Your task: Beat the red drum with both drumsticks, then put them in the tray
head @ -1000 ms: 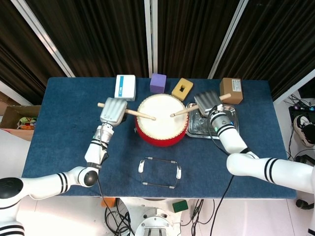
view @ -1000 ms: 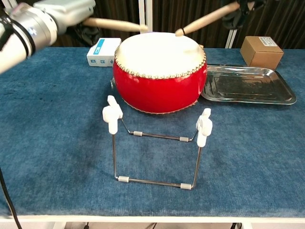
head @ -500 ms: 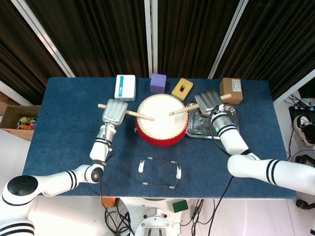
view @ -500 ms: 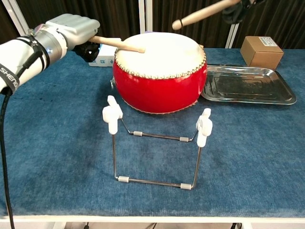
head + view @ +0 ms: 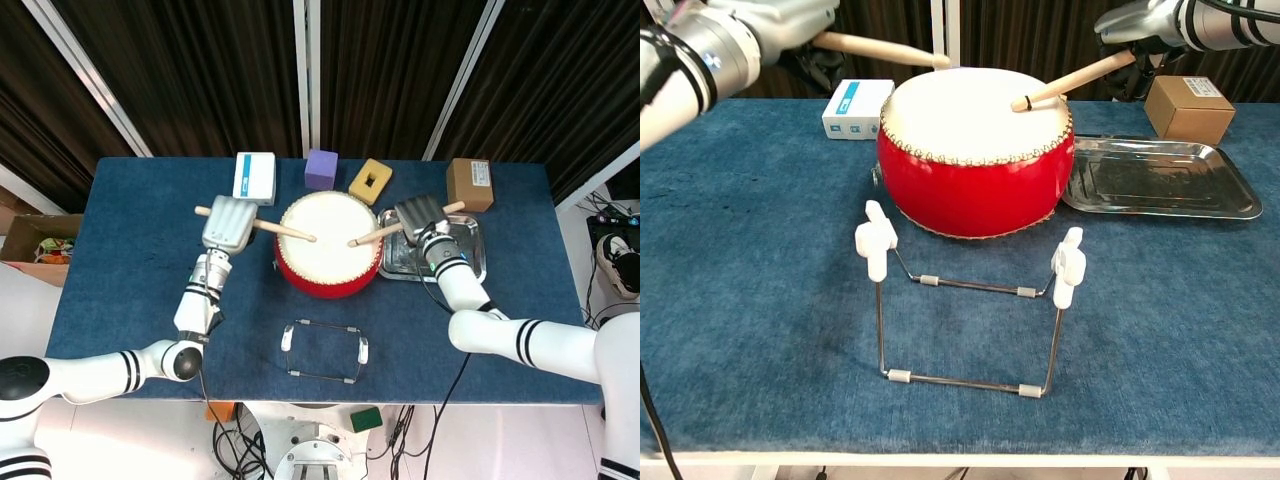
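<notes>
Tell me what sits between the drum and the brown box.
The metal tray lies between the drum and the brown box, empty, clearest in the chest view. The right hand hovers over that stretch with its drumstick.

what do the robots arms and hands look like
Both arms are glossy white with black bands near the joints and wrists. The left hand and right hand have boxy silver-grey shells. A thin black cable trails from each forearm.
</notes>
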Controlling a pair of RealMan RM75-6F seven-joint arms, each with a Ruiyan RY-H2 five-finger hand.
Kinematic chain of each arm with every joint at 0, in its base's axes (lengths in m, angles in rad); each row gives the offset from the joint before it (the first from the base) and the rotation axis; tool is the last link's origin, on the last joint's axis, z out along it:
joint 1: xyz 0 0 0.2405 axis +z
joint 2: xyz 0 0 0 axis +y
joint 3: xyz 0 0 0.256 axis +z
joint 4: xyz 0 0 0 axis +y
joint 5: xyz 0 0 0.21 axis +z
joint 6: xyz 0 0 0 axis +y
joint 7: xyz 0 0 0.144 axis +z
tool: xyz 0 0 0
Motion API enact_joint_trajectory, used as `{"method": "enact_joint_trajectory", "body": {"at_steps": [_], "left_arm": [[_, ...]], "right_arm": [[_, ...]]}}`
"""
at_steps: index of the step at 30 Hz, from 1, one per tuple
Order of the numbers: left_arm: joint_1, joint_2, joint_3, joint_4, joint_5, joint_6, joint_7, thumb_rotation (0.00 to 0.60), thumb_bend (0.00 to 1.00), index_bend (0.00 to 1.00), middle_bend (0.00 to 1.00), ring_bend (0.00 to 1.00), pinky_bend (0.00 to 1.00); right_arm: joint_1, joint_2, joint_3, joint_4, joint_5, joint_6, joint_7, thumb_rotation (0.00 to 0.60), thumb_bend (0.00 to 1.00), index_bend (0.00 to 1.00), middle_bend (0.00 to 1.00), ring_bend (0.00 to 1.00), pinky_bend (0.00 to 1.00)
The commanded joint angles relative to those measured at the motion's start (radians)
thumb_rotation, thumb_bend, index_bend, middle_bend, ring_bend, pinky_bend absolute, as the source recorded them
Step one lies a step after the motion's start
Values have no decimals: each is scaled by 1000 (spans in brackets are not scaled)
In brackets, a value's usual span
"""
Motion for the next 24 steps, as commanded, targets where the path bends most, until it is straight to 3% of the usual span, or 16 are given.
{"method": "enact_joint_trajectory", "body": {"at_steps": [1, 6, 12, 16, 18, 24], "left_arm": [[-35, -86, 44, 126, -34, -59, 52, 600, 565, 1000, 1000, 1000, 1000], [-43, -93, 41, 162, -42, -38, 84, 600, 565, 1000, 1000, 1000, 1000], [-4, 16, -7, 14, -3, 54, 39, 600, 565, 1000, 1000, 1000, 1000], [5, 38, -2, -32, -5, 55, 37, 600, 565, 1000, 1000, 1000, 1000], [0, 20, 12, -14, -16, 36, 44, 600, 565, 1000, 1000, 1000, 1000], [-36, -91, 55, 135, -66, -51, 78, 600, 565, 1000, 1000, 1000, 1000]], "right_arm": [[-34, 85, 67, -98, -95, 37, 104, 600, 778, 1000, 1000, 1000, 956], [-74, 139, 99, -141, -165, 30, 181, 600, 778, 1000, 1000, 1000, 956], [-50, 48, 28, -38, -116, -28, 102, 600, 778, 1000, 1000, 1000, 956], [-15, -17, -14, 24, -46, -23, 17, 600, 778, 1000, 1000, 1000, 956], [-14, -13, -2, 14, -41, -10, 22, 600, 778, 1000, 1000, 1000, 956], [-60, 113, 83, -118, -121, 42, 138, 600, 778, 1000, 1000, 1000, 956]]}}
